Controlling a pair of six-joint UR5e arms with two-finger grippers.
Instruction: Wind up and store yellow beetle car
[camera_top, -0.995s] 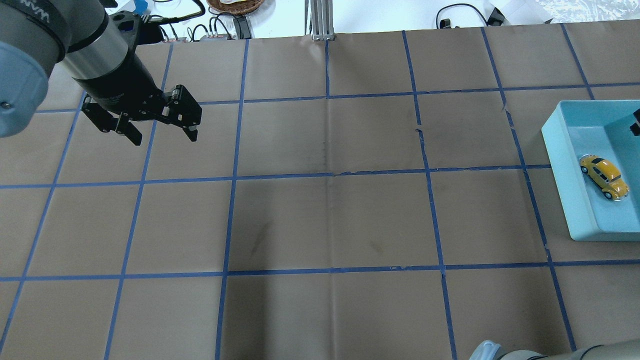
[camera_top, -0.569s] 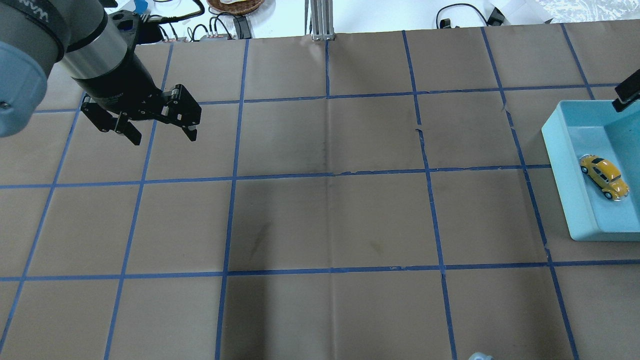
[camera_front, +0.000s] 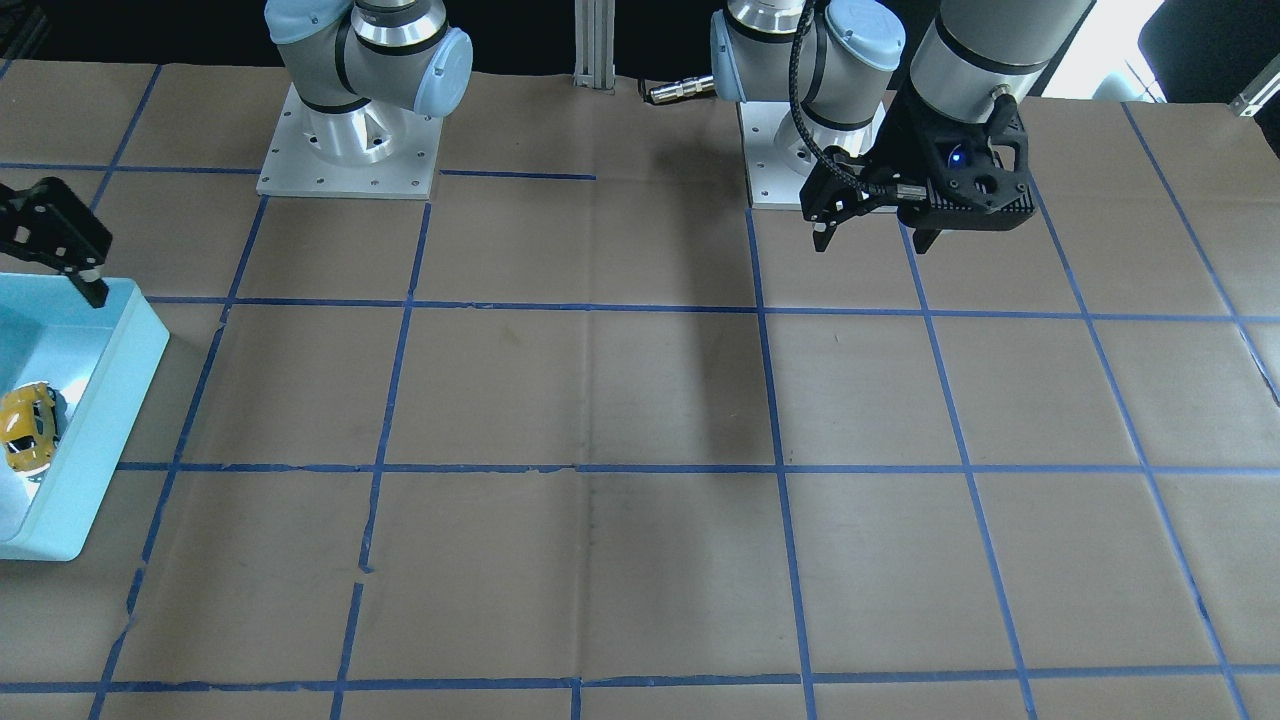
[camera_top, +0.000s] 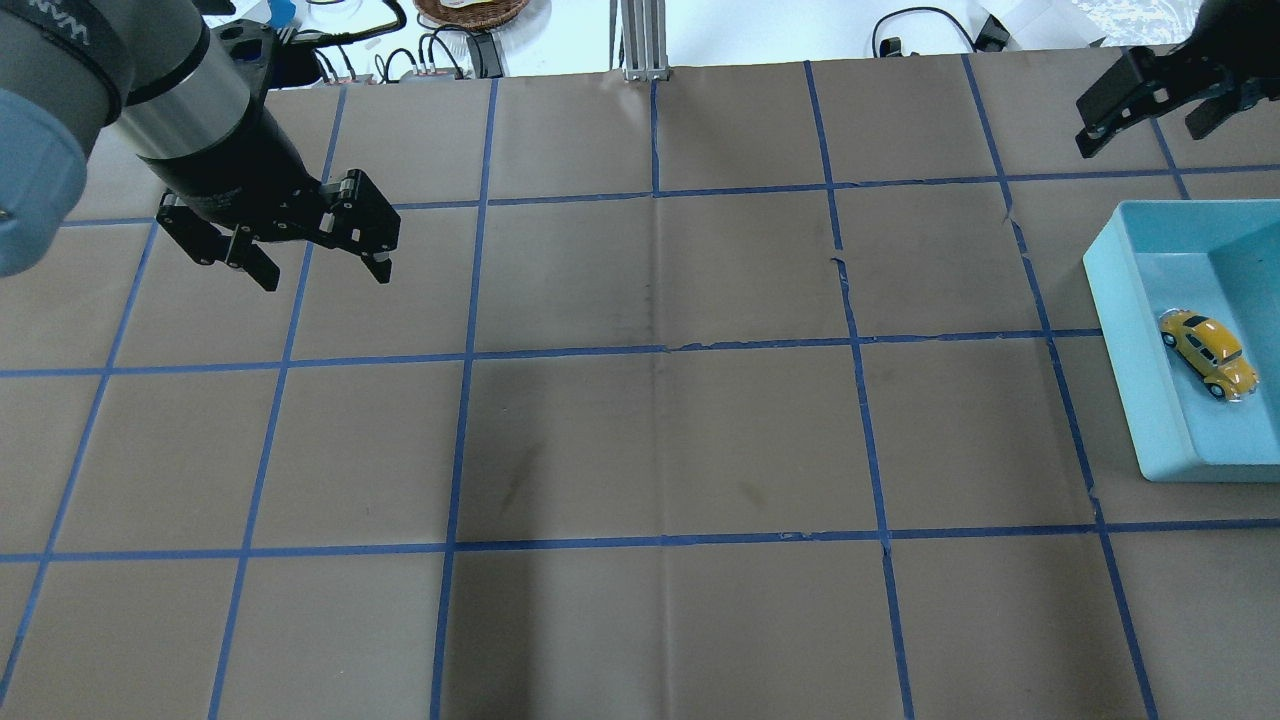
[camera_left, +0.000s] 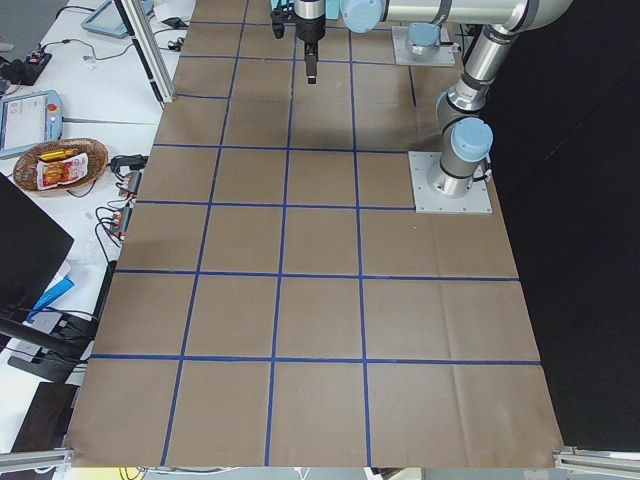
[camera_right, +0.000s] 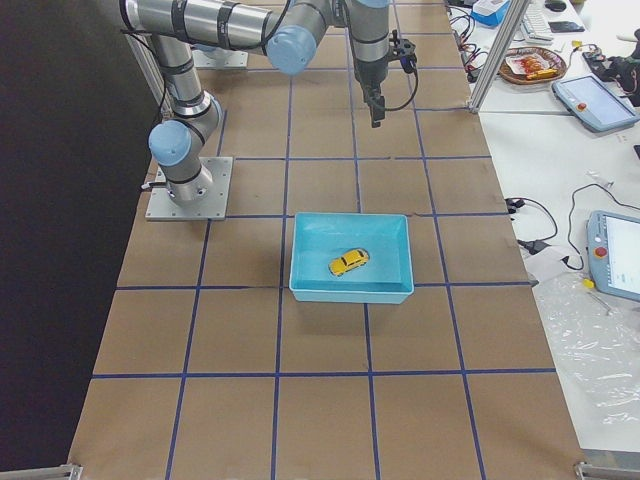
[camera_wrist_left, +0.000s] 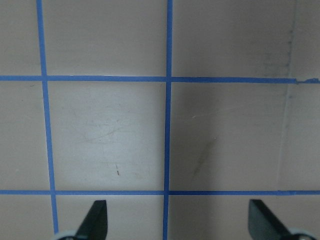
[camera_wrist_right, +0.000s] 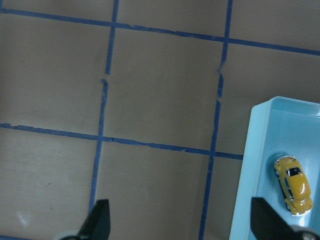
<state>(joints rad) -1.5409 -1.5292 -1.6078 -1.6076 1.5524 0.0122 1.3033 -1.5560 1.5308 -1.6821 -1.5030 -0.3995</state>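
The yellow beetle car (camera_top: 1210, 353) lies on its wheels inside a light blue tray (camera_top: 1120, 330) at the table's right side. It also shows in the front view (camera_front: 25, 425), the right side view (camera_right: 348, 263) and the right wrist view (camera_wrist_right: 294, 185). My right gripper (camera_top: 1145, 130) is open and empty, raised beyond the tray's far left corner, apart from the car; its fingertips frame the right wrist view (camera_wrist_right: 182, 222). My left gripper (camera_top: 325, 275) is open and empty, hovering over the table's left side, far from the car. It also shows in the front view (camera_front: 872, 240).
The table is brown paper with a blue tape grid. An aluminium post (camera_top: 640, 40), cables and a basket (camera_top: 470, 10) sit at the far edge. The two arm bases (camera_front: 350, 150) stand at the robot's side of the table.
My right gripper has moved from over the tray's far end to beyond it, rising away from the car. Its elbow has left the overhead view's bottom edge. The left gripper has barely moved.
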